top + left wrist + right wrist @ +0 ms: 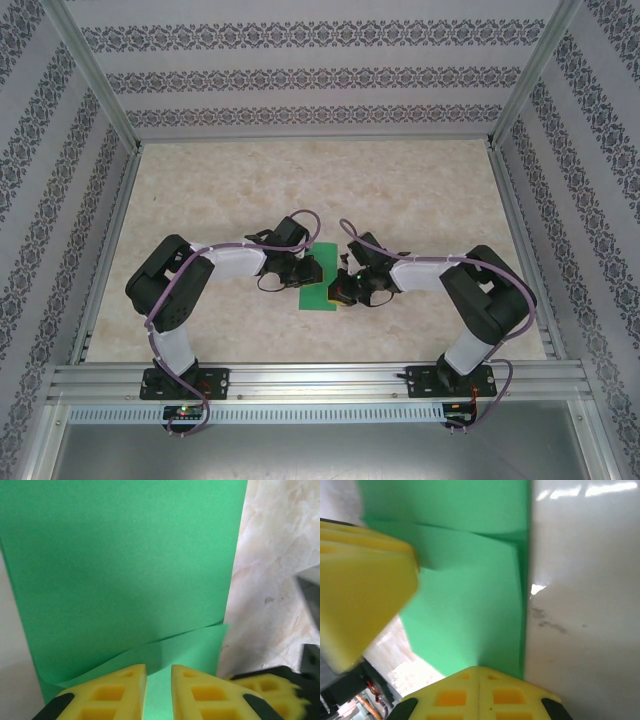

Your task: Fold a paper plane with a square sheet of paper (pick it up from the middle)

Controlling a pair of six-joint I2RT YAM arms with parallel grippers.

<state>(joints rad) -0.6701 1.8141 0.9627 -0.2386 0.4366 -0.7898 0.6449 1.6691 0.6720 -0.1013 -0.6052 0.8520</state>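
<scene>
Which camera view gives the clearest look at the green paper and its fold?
The left wrist view: the green paper lies broad and sharp, its folded flap plain near the bottom. The right wrist view shows it close but slanted and cropped. The top view has it small and distant.

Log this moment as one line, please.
green paper: partly folded, one flap raised | left tool: slightly open over paper | right tool: shut at paper edge

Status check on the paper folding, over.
Left pincer slightly open over green sheet. Right pincer shut at its edge, grip unclear. Sheet partly folded, one flap lifted. No obstruction seen.
</scene>
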